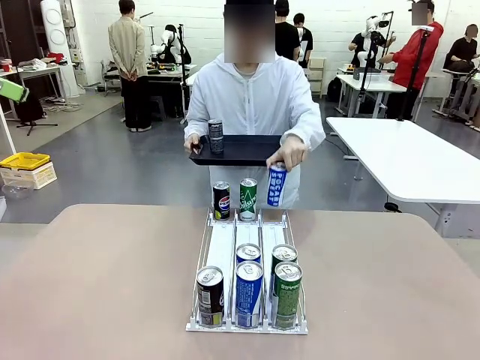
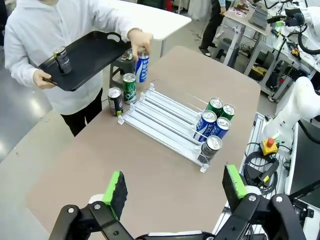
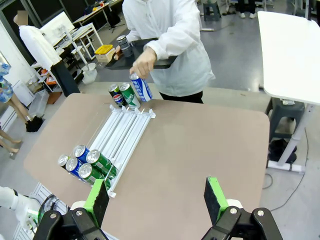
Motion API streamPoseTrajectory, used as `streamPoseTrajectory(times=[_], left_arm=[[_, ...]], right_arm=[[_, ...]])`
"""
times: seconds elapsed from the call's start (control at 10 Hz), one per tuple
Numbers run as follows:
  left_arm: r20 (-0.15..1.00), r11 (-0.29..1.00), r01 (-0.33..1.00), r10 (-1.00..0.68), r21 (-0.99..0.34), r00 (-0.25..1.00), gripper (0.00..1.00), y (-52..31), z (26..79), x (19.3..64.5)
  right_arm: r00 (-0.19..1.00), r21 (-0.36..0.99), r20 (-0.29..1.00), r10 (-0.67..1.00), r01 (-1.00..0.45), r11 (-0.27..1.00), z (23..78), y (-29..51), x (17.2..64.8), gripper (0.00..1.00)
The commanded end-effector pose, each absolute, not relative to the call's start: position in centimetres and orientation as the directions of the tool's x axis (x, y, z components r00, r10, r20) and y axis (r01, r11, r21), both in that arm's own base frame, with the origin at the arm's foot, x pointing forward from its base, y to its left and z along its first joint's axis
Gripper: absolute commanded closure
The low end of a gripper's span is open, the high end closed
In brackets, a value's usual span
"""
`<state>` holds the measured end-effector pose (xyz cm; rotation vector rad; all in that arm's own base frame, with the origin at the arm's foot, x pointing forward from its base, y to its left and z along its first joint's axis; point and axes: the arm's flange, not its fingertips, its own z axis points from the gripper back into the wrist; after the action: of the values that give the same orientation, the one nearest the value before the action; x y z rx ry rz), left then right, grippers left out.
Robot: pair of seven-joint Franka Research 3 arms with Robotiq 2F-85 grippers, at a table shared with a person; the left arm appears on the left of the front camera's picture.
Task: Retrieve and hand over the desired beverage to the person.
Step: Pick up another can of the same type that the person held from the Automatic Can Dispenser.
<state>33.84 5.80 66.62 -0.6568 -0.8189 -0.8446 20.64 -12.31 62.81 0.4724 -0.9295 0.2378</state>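
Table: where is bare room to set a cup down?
Wide bare table lies on both sides of the white can rack. Its lanes' middle stretch is bare too. Crowded: its near end with five cans, and its far end, where the person's hand holds a blue can beside a Pepsi can and a green can.

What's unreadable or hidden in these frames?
- Front view: tray can label, too small.
- Front view: rear blue can and rear green can labels, behind front cans.
- Right wrist view: tray, mostly behind person's arm.
- Front view: held blue can, touching table or not, unclear.
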Motion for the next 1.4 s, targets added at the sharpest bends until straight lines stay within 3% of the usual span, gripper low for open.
streamPoseTrajectory(times=[0.0,1.3], left_arm=[[0.837,0.498,0.846,-0.367,-0.191,0.405,0.00,5.97,66.60,33.80],[0.837,0.498,0.846,-0.367,-0.191,0.405,0.00,5.97,66.60,33.80]], right_arm=[[0.583,0.289,0.813,-0.006,-0.395,0.872,62.58,-12.24,20.73,0.00],[0.583,0.289,0.813,-0.006,-0.395,0.872,62.58,-12.24,20.73,0.00]])
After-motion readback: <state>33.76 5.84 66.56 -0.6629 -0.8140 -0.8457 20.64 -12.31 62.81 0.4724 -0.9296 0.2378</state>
